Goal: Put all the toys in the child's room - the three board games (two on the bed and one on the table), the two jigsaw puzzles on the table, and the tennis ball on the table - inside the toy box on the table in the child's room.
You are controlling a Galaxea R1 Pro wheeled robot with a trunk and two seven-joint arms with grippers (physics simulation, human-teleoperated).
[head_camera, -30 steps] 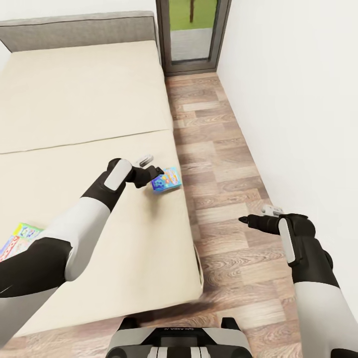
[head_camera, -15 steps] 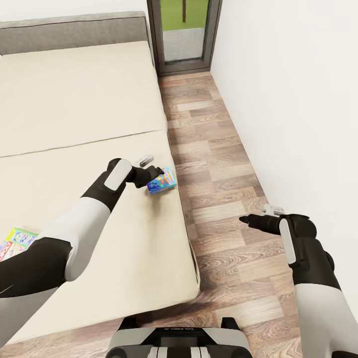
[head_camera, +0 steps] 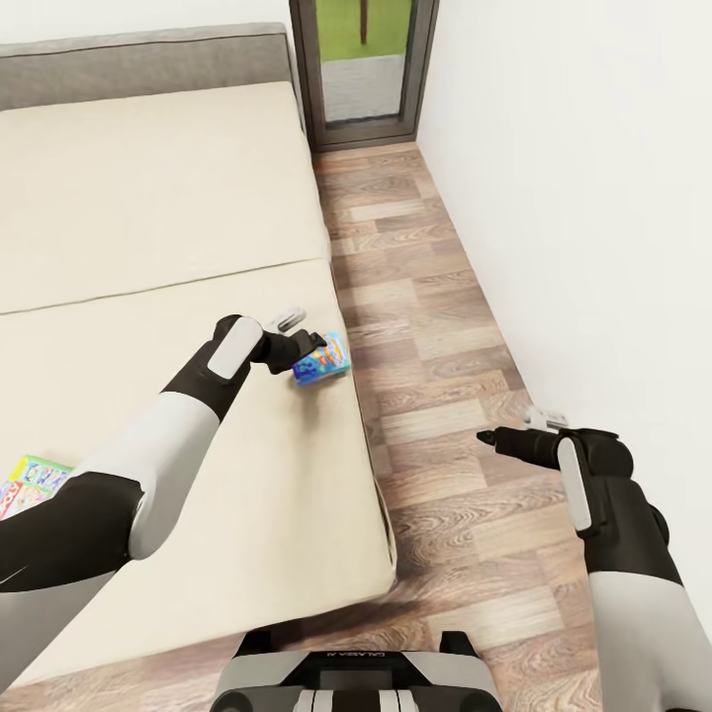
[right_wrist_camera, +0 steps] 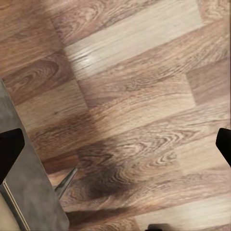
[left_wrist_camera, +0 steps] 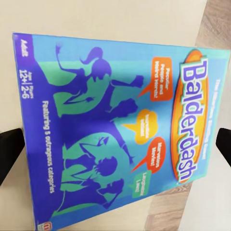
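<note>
A blue board game point(head_camera: 322, 358) lettered Balderdash point(left_wrist_camera: 110, 130) lies near the right edge of the beige bed point(head_camera: 148, 218). My left gripper point(head_camera: 314, 345) hovers at its far-left corner. In the left wrist view the gripper point(left_wrist_camera: 118, 147) stands open, its dark fingers point(left_wrist_camera: 9, 154) at the box's two sides. A second board game point(head_camera: 32, 483), green-edged and multicoloured, lies on the mattress at the picture's left edge, partly hidden by my left arm. My right gripper point(head_camera: 487, 436) hangs open over the wood floor point(right_wrist_camera: 144, 96), holding nothing. The table, toy box, puzzles and ball are out of view.
A glazed door point(head_camera: 361, 69) stands at the far end of the narrow floor strip point(head_camera: 435, 326) between bed and white wall point(head_camera: 593, 198). The grey bed frame point(right_wrist_camera: 29, 192) and a thin leg point(right_wrist_camera: 67, 180) are close to my right gripper. My base point(head_camera: 356, 677) is at the bed's foot.
The whole picture has shifted a little to the left, so the camera moved. Both arms keep their pose. The blue box now shows slightly closer to my left gripper.
</note>
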